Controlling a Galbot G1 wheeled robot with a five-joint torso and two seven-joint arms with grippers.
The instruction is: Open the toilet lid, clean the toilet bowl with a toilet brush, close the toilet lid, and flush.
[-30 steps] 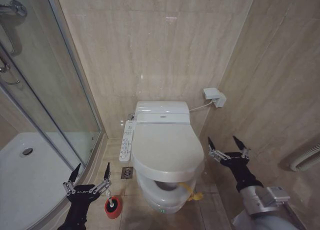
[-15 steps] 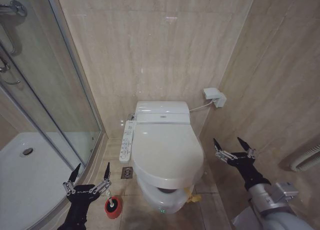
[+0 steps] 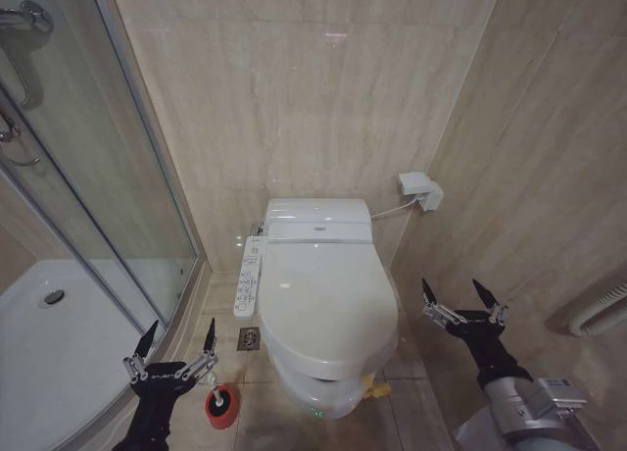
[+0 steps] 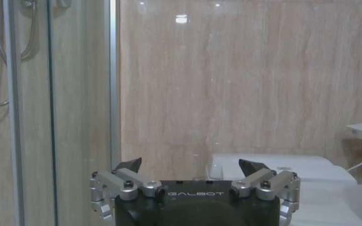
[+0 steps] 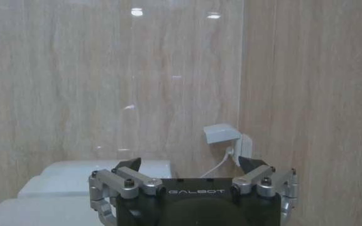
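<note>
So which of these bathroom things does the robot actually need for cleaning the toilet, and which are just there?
Needed for the job:
- toilet lid, still sinking down over the bowl
- toilet brush, standing in its red holder on the floor
- left gripper, open
- right gripper, open

Just there:
- button panel beside the seat
- wall socket box
- shower enclosure

A glass shower door (image 3: 98, 176) stands on the left, with a white shower floor (image 3: 59, 343) behind it. A small white box (image 3: 419, 189) sits on the far tan wall (image 3: 313, 98). A little red holder (image 3: 221, 405) rests on the floor, near and left.
</note>
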